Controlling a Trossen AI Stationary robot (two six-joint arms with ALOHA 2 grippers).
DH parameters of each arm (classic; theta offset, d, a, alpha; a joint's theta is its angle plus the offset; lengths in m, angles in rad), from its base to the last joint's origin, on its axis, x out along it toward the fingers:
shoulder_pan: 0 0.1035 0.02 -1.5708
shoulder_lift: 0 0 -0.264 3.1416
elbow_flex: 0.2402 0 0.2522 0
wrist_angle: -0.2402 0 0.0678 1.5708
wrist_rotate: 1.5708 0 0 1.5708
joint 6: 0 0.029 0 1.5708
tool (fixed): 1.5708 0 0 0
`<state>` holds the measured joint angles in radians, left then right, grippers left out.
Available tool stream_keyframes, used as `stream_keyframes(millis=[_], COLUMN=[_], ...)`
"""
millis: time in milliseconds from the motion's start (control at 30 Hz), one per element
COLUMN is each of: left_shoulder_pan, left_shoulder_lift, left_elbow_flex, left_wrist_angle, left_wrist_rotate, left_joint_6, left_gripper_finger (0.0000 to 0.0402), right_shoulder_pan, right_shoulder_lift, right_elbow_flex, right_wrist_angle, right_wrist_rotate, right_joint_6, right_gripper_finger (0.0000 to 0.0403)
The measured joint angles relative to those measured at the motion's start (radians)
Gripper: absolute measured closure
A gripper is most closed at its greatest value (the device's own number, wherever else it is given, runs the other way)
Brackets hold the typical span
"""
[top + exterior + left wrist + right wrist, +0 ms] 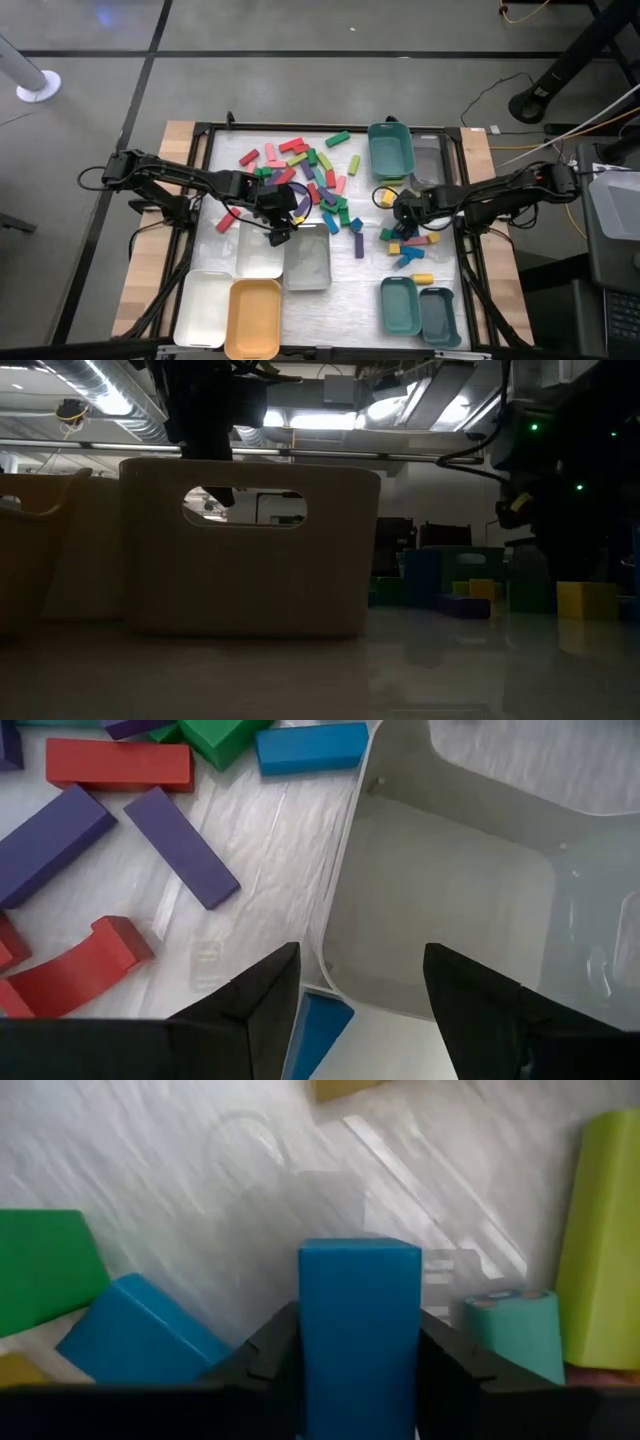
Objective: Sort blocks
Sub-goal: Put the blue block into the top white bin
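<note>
Loose blocks (310,175) in many colours lie in the middle of the table, with a smaller cluster (410,242) to the right. My right gripper (405,213) points down over that cluster and is shut on a blue block (360,1330); green (45,1270), blue (140,1335), teal (510,1330) and lime (605,1240) blocks lie around it. My left gripper (285,225) hangs open, holding nothing, over the far rim of a clear tray (450,890); purple (180,845) and red (118,763) blocks lie beside it. My right gripper pinches the blue block's two long sides (310,1350) between its two fingers (262,1360). The fingers come from above, pointing steeply down. Whether the block's lower end is clear of the table cannot be seen.
White (260,252) and clear (307,260) trays sit under the left gripper. White (203,308) and orange (253,320) trays stand at the near left, teal (399,305) and grey (438,316) at the near right, teal (390,150) and grey (428,160) at the far right.
</note>
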<state>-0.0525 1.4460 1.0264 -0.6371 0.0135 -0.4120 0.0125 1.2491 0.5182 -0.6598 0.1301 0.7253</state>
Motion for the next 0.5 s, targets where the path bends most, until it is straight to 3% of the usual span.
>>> stream_keyframes(millis=[300,500], left_shoulder_pan=[0.0,0.002], left_shoulder_lift=[-0.003,-0.006], left_elbow_flex=[0.0,0.0], left_wrist_angle=[0.007,0.172], left_wrist_rotate=[0.0,0.001], left_joint_6=[-0.025,-0.062], left_gripper_finger=[0.0225,0.0235], right_shoulder_pan=[0.0,0.0], right_shoulder_lift=[0.001,0.001], right_elbow_flex=[0.162,0.293], right_wrist_angle=[0.031,0.154], right_wrist_rotate=[0.044,0.04], right_joint_6=[-0.166,-0.37], right_gripper_finger=[0.027,0.027])
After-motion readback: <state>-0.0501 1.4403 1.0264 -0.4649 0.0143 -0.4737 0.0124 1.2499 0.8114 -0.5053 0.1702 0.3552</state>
